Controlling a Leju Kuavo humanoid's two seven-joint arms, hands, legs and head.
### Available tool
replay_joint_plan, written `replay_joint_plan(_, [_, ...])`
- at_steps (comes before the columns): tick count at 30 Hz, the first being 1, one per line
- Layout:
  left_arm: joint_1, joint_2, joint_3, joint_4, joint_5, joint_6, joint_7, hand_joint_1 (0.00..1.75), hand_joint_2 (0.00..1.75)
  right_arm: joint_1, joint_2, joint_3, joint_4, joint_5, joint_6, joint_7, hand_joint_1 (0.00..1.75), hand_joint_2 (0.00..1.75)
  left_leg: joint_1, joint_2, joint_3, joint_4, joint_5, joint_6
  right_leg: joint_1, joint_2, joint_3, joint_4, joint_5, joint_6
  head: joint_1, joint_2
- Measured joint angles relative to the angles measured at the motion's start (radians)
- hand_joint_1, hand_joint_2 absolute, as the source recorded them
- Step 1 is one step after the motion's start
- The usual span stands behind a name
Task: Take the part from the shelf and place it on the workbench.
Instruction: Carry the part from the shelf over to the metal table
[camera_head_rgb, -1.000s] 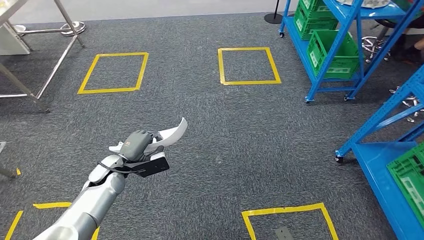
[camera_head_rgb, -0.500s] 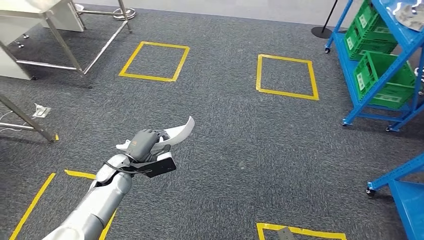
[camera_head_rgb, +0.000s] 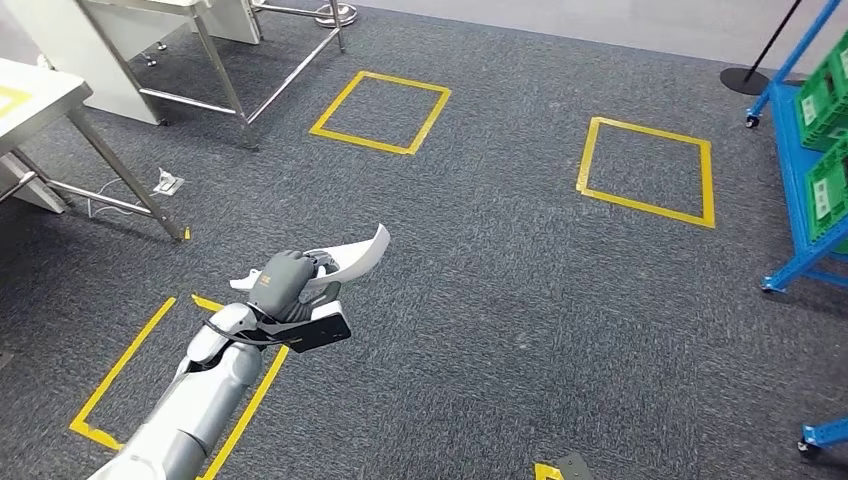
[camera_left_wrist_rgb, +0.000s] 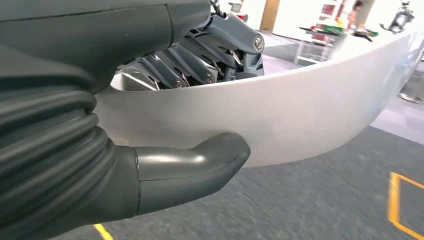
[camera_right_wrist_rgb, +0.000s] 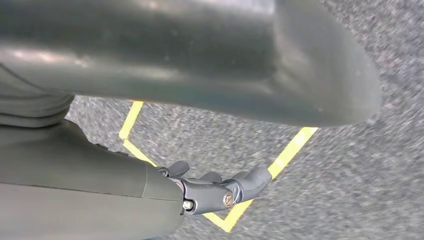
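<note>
1. Over the grey carpet, low and left in the head view, the left robot hand is wrapped around the white curved part, fingers on one face and the thumb on the other, the part's tip pointing far-right.
2. The right robot hand hangs over the floor with fingers loosely curled and apart, holding nothing.
3. A yellow tape square lies beneath the left arm.
4. The table stands at the far left; the blue shelf is at the far right.
5. Picking looks done; carrying to the table and setting down remain.
</note>
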Motion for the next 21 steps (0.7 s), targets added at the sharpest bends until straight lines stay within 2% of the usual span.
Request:
replay_joint_plan(2, [-0.005,0.004,0.005,-0.020,-0.002,-0.007,0.001,1.71,1.75,-0.001,0.000,0.000,0.000,0.004,-0.001,-0.007,0.00,0.00,-0.008,0.051,0.066,-0.123,0.037,0.013,0.005,-0.023,0.006,0.001,-0.006,0.009,0.000,0.000])
replay_joint_plan(3, [-0.009,0.005,0.006,-0.027,-0.005,-0.009,0.002,1.71,1.75,-0.001,0.000,0.000,0.000,0.006,-0.001,-0.009,0.00,0.00,-0.012,0.066,0.082,-0.153,0.043,0.022,0.007,-0.034,0.008,0.001,-0.008,0.014,0.001,0.000])
replay_joint_plan(4, [-0.013,0.006,0.007,-0.031,-0.008,-0.010,0.002,1.71,1.75,-0.002,0.000,0.000,0.000,0.007,-0.002,-0.010,0.00,0.00,-0.016,0.068,0.084,-0.162,0.040,0.030,0.010,-0.045,0.011,0.000,-0.010,0.019,0.001,0.000])
replay_joint_plan(6, [-0.019,0.010,0.007,-0.034,-0.017,-0.012,0.003,1.71,1.75,-0.005,0.000,0.000,0.000,0.008,-0.003,-0.010,0.00,0.00,-0.014,0.039,0.083,-0.166,0.045,0.043,0.010,-0.061,0.016,-0.002,-0.014,0.031,0.001,0.000])
replay_joint_plan(7, [-0.024,0.012,0.007,-0.034,-0.021,-0.011,0.002,1.71,1.75,-0.007,-0.001,0.000,0.000,0.008,-0.003,-0.009,0.00,0.00,-0.011,0.025,0.084,-0.170,0.048,0.049,0.008,-0.047,0.015,0.006,-0.022,0.037,0.002,0.000])
replay_joint_plan(8, [-0.031,0.011,0.007,-0.034,-0.024,-0.011,0.001,1.71,1.75,-0.008,-0.001,0.000,0.000,0.008,-0.002,-0.009,0.00,0.00,-0.007,0.013,0.085,-0.174,0.052,0.055,0.005,-0.020,0.006,0.030,-0.038,0.042,0.003,0.000])
replay_joint_plan(10, [-0.046,0.003,0.007,-0.031,-0.029,-0.010,-0.004,1.71,1.75,-0.007,-0.001,0.000,0.000,0.006,-0.002,-0.008,0.00,0.00,-0.003,-0.014,0.086,-0.177,0.055,0.063,0.001,0.047,-0.046,0.139,-0.093,0.049,0.007,0.000])
replay_joint_plan(11, [-0.052,-0.002,0.007,-0.029,-0.035,-0.013,-0.006,1.71,1.75,-0.005,-0.002,0.000,0.000,0.004,-0.001,-0.006,0.00,0.00,-0.004,-0.029,0.086,-0.176,0.056,0.065,0.001,0.064,-0.081,0.207,-0.117,0.051,0.008,0.000])
replay_joint_plan(12, [-0.057,-0.007,0.007,-0.026,-0.041,-0.017,-0.007,1.71,1.75,-0.004,-0.002,0.000,0.000,0.002,-0.001,-0.005,0.00,0.00,-0.004,-0.045,0.085,-0.175,0.056,0.066,0.001,0.071,-0.110,0.257,-0.127,0.051,0.009,0.000])
replay_joint_plan(13, [-0.063,-0.012,0.006,-0.022,-0.047,-0.021,-0.007,1.71,1.75,-0.003,-0.002,0.000,0.000,0.000,-0.001,-0.004,0.00,0.00,-0.004,-0.060,0.085,-0.173,0.056,0.066,0.002,0.075,-0.125,0.274,-0.118,0.051,0.009,0.000])
replay_joint_plan(14, [-0.071,-0.016,0.006,-0.018,-0.054,-0.026,-0.006,1.71,1.75,-0.002,-0.002,0.000,0.000,-0.001,-0.001,-0.005,0.00,0.00,-0.004,-0.076,0.085,-0.171,0.056,0.066,0.002,0.078,-0.122,0.252,-0.091,0.050,0.009,0.000])
replay_joint_plan(15, [-0.080,-0.020,0.004,-0.015,-0.059,-0.031,-0.006,1.71,1.75,-0.002,-0.002,0.000,0.000,-0.002,-0.001,-0.005,0.00,0.00,-0.003,-0.090,0.085,-0.168,0.056,0.064,0.000,0.086,-0.101,0.195,-0.052,0.049,0.010,0.000])
replay_joint_plan(17, [-0.105,-0.030,-0.002,-0.009,-0.070,-0.045,-0.005,1.71,1.75,-0.003,-0.003,-0.002,0.000,-0.003,-0.001,-0.006,0.00,0.00,-0.003,-0.119,0.081,-0.162,0.055,0.057,-0.005,0.128,-0.047,0.066,0.000,0.045,0.010,0.000])
replay_joint_plan(18, [-0.118,-0.034,-0.007,-0.007,-0.076,-0.053,-0.005,1.71,1.75,-0.003,-0.003,-0.003,0.000,-0.004,-0.001,-0.006,0.00,0.00,-0.003,-0.131,0.077,-0.161,0.056,0.050,-0.006,0.144,-0.030,0.026,0.010,0.043,0.009,0.000])
replay_joint_plan(19, [-0.130,-0.038,-0.013,-0.004,-0.083,-0.062,-0.005,1.71,1.75,-0.003,-0.003,-0.005,0.000,-0.004,-0.001,-0.007,0.00,0.00,-0.002,-0.143,0.073,-0.161,0.058,0.043,-0.005,0.152,-0.024,0.010,0.009,0.041,0.009,0.000])
replay_joint_plan(21, [-0.149,-0.041,-0.026,0.002,-0.095,-0.079,-0.004,1.71,1.75,-0.006,-0.003,-0.008,0.000,-0.005,0.000,-0.010,0.00,0.00,0.000,-0.162,0.065,-0.165,0.065,0.028,-0.003,0.132,-0.021,0.004,0.012,0.031,0.009,0.000])
